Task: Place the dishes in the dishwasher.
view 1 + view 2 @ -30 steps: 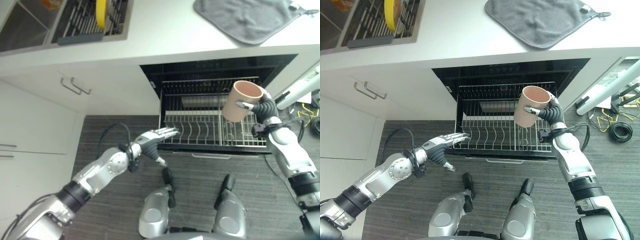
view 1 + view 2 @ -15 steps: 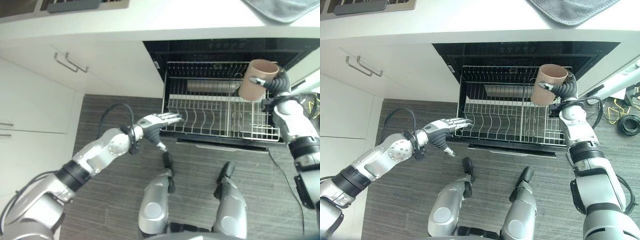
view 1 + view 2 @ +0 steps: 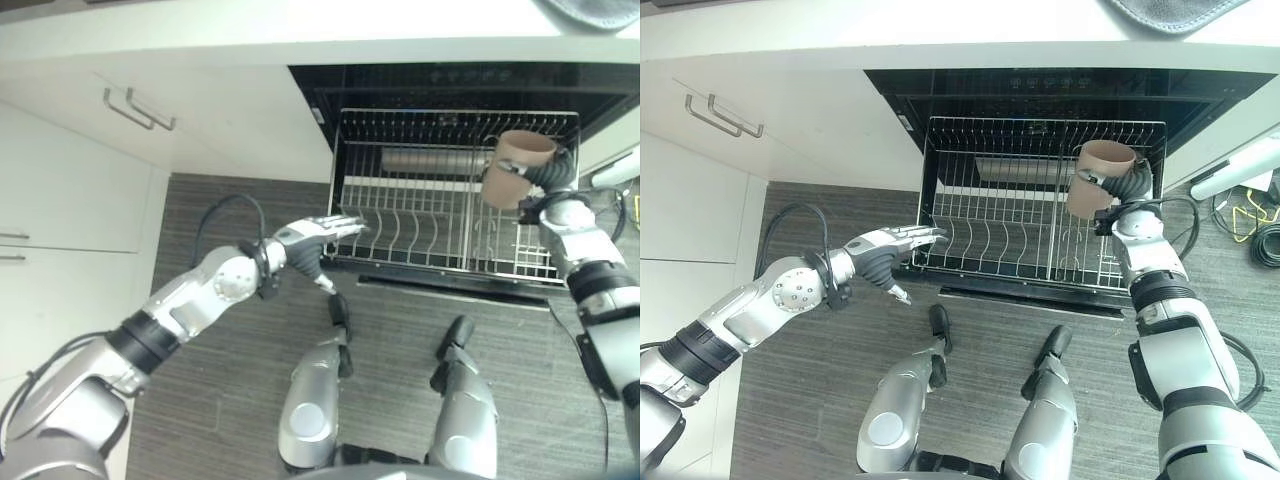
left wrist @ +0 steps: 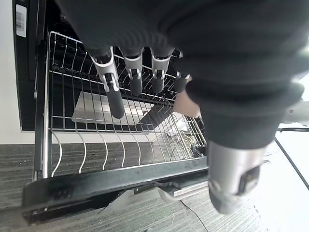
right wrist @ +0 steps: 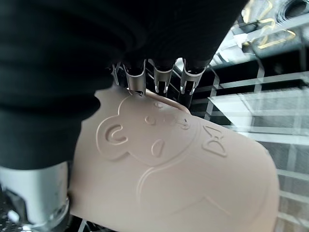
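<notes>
White cabinets (image 3: 90,190) and a pale counter (image 3: 300,30) run along the far side, and below the counter you see the dishwasher (image 3: 1040,85) open, its wire rack (image 3: 420,215) pulled out over the dark floor (image 3: 230,400). Your right hand (image 3: 1132,185) holds a pink mug (image 3: 1095,178) above the rack's right side, near its far right corner; the fingers (image 5: 159,72) curl round the mug, whose embossed wall shows close up in the right wrist view. You cannot tell from the pictures whether the mug touches the wires. Your left hand (image 3: 315,238) hovers at the rack's near left corner, holding nothing, its fingers (image 4: 113,92) straight and side by side, pointing over the rack's front rail.
</notes>
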You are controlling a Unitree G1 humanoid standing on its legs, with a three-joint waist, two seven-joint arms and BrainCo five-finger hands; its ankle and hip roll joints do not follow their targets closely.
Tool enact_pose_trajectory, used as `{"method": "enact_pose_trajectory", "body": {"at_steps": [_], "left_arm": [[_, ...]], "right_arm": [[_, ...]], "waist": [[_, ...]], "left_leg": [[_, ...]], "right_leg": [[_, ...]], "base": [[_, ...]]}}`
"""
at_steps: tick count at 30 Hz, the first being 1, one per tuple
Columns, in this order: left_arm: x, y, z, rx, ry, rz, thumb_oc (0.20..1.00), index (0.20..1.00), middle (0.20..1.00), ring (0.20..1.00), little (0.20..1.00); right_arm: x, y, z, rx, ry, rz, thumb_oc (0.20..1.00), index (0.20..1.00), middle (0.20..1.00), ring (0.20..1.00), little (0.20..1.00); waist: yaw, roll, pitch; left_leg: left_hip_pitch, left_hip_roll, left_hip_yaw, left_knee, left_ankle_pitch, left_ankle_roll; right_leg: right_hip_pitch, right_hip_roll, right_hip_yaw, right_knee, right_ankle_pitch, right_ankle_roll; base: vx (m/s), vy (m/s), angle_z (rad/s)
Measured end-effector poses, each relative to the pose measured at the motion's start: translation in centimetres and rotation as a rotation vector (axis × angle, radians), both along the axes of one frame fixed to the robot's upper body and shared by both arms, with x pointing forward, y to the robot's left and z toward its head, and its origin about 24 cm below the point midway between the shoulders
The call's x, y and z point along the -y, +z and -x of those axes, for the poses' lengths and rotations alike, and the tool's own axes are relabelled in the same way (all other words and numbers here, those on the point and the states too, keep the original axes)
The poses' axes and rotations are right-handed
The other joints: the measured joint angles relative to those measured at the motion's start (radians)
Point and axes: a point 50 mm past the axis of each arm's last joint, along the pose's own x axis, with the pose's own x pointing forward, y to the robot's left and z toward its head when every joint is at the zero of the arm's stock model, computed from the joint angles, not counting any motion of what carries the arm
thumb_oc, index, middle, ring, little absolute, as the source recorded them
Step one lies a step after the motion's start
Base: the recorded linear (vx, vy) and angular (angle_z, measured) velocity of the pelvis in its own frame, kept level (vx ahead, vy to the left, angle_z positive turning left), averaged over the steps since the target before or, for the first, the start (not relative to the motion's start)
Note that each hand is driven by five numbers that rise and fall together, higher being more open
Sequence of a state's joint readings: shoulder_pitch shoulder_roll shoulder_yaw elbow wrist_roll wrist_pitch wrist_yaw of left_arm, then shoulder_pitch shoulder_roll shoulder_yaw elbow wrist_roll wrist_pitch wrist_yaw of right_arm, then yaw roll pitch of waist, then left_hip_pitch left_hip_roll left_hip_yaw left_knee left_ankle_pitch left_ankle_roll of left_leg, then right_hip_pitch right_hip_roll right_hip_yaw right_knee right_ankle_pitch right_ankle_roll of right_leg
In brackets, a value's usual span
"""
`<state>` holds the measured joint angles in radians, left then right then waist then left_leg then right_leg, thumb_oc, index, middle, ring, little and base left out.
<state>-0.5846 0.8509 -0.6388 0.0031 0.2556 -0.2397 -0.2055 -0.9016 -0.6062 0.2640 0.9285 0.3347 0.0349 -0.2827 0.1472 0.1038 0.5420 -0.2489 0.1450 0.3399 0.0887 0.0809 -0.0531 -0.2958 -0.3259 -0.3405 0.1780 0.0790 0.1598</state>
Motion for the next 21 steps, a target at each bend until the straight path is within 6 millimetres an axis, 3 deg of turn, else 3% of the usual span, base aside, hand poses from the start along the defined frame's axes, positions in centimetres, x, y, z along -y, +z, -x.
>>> {"method": "enact_pose_trajectory", "body": {"at_steps": [10,13,14,15,21], "left_arm": [[0.8,0.0,0.1,0.008,-0.014,0.023,1.000,1.000,1.000,1.000,1.000],[1.0,0.8,-0.2,0.044,-0.020,0.013,1.000,1.000,1.000,1.000,1.000],[1.1,1.0,-0.3,0.057,-0.021,0.005,1.000,1.000,1.000,1.000,1.000],[1.1,1.0,-0.3,0.060,-0.021,0.004,1.000,1.000,1.000,1.000,1.000],[0.9,0.8,-0.4,0.048,-0.003,0.001,1.000,1.000,1.000,1.000,1.000]], "right_arm": [[-1.1,-0.5,-0.2,0.015,-0.021,-0.015,0.200,0.200,0.200,0.200,0.200],[-1.5,-0.5,-0.3,0.022,-0.025,-0.019,0.200,0.200,0.200,0.200,0.200],[-1.6,-0.5,-0.3,0.023,-0.027,-0.020,0.699,0.699,0.699,0.699,0.699],[-1.5,-0.5,-0.3,0.023,-0.027,-0.019,1.000,1.000,1.000,1.000,1.000],[-1.9,-2.5,0.0,-0.053,-0.118,-0.038,1.000,1.000,1.000,1.000,1.000]], "waist": [[-0.011,0.005,-0.003],[-0.018,0.007,-0.004],[-0.019,0.008,-0.005],[-0.019,0.009,-0.005],[-0.015,0.013,-0.007]], "left_leg": [[-0.001,0.000,0.003,0.000,0.000,0.000],[-0.003,0.000,0.005,0.000,0.000,0.000],[-0.002,0.000,0.005,0.001,0.000,0.000],[-0.002,0.000,0.006,0.001,0.000,0.000],[-0.005,-0.009,0.018,0.001,0.000,0.000]], "right_leg": [[-0.007,0.000,0.005,0.002,0.001,-0.001],[-0.011,0.000,0.008,0.006,0.001,-0.001],[-0.012,-0.001,0.008,0.007,0.001,-0.001],[-0.012,-0.001,0.009,0.007,0.001,-0.001],[-0.028,-0.013,0.016,0.018,0.001,-0.001]], "base": [[0.00,0.000,0.00],[0.00,0.000,0.00],[0.00,0.000,0.00],[0.00,0.000,0.00],[0.00,0.006,-0.02]]}}
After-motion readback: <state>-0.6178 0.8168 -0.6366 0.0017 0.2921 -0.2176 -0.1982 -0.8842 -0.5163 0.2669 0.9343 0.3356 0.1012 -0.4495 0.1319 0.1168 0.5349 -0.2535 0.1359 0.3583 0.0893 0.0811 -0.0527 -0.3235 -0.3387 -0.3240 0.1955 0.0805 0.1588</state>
